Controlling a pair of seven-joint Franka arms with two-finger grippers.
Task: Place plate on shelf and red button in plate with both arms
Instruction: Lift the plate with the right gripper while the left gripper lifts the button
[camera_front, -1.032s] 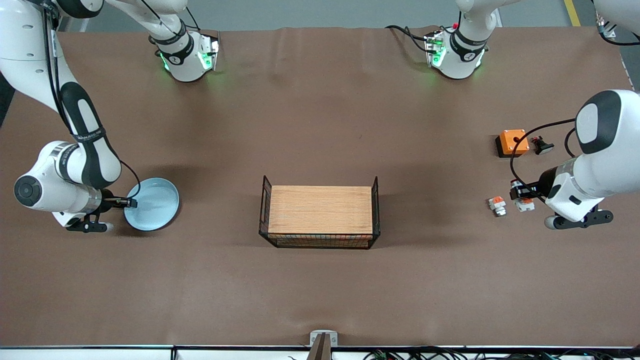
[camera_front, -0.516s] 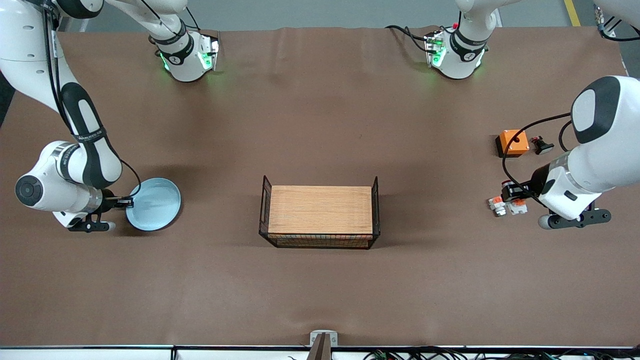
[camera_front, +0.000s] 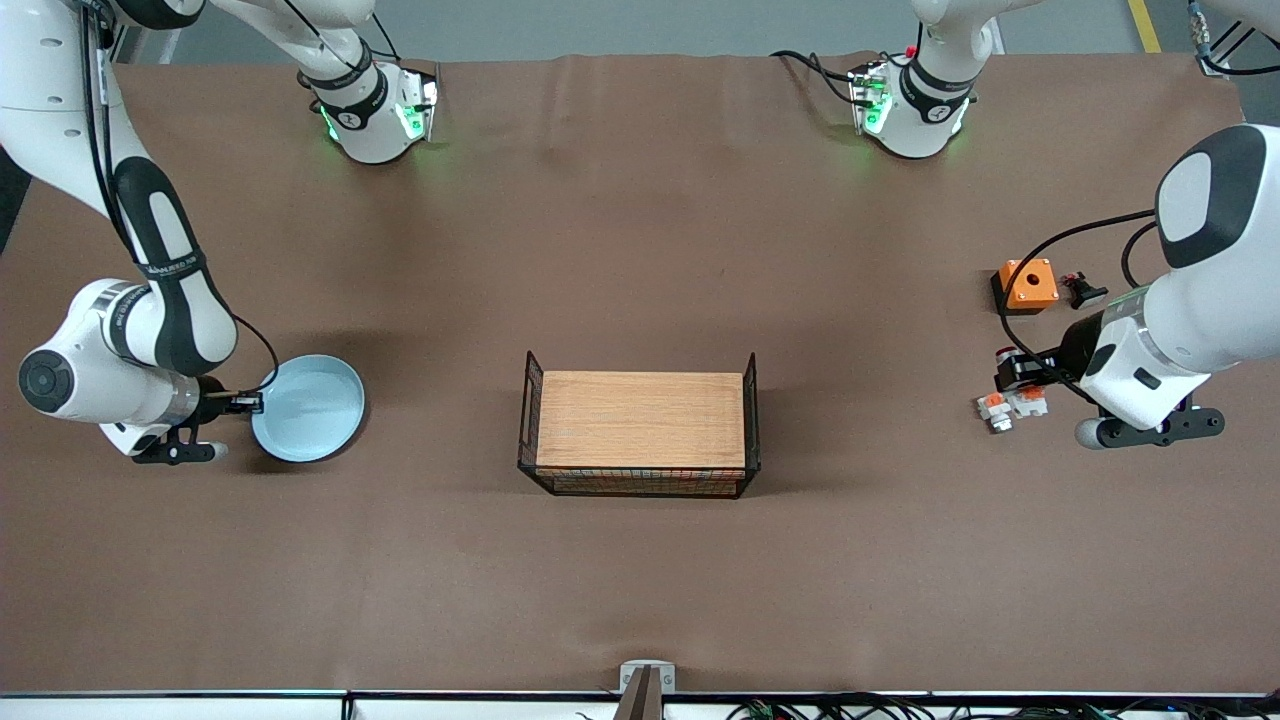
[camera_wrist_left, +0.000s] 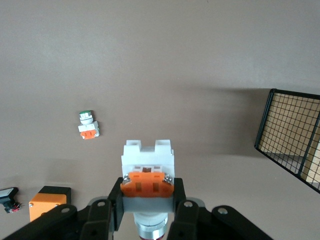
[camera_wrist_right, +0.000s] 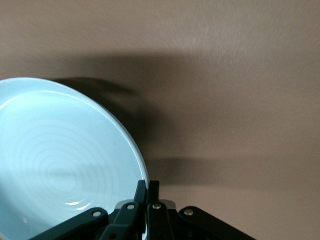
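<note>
Now right fingers (camera_wrist_right: 148, 186) pinched on plate (camera_front: 308, 407) rim; red button (camera_wrist_left: 148, 172) lifted.

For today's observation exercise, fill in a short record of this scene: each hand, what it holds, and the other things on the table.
left hand: shut on the red button, off the table
right hand: shut on the plate rim
centre: wire basket with wooden board
near left arm: orange box, shorter white-and-orange piece
</note>
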